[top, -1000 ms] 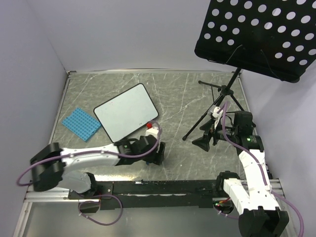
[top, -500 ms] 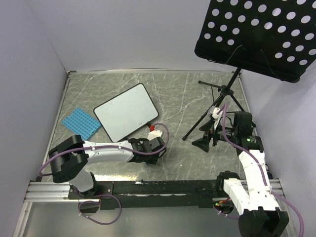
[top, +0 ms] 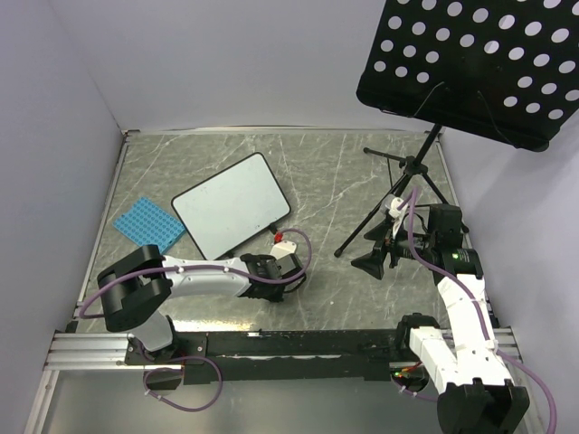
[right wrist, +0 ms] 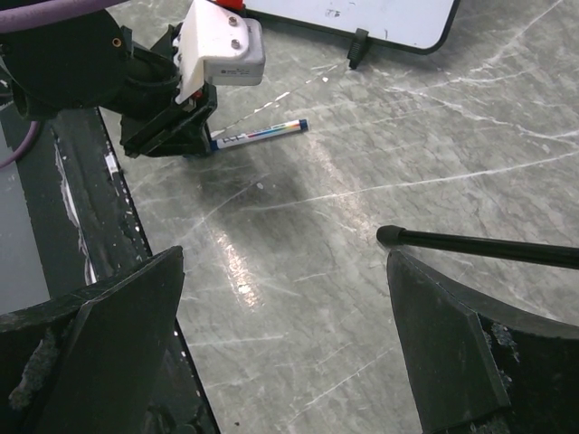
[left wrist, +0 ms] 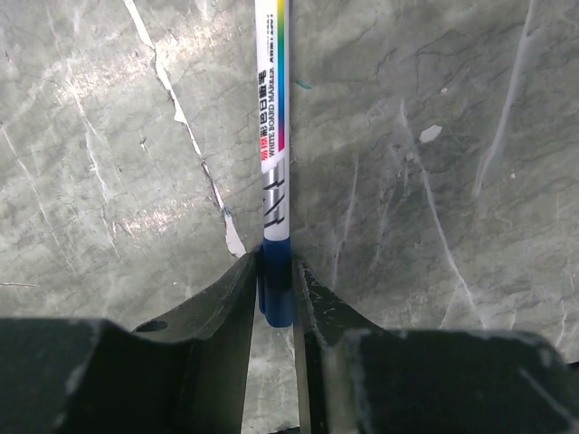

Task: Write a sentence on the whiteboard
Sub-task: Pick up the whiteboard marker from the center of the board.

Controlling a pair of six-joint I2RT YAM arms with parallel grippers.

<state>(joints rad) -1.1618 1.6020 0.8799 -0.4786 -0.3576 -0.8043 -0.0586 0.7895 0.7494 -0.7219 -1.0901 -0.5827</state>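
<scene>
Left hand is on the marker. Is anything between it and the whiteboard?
Nothing visible. The left hand, shut on the marker, sits just off the whiteboard's near corner, with only table surface between them.

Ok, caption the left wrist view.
Left gripper pinching the blue end of a marker lying on the marble table.

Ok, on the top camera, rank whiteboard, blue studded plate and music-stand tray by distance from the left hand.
1. whiteboard, just beyond the left hand gripping the marker.
2. blue studded plate, far left.
3. music-stand tray, raised, far right.
</scene>
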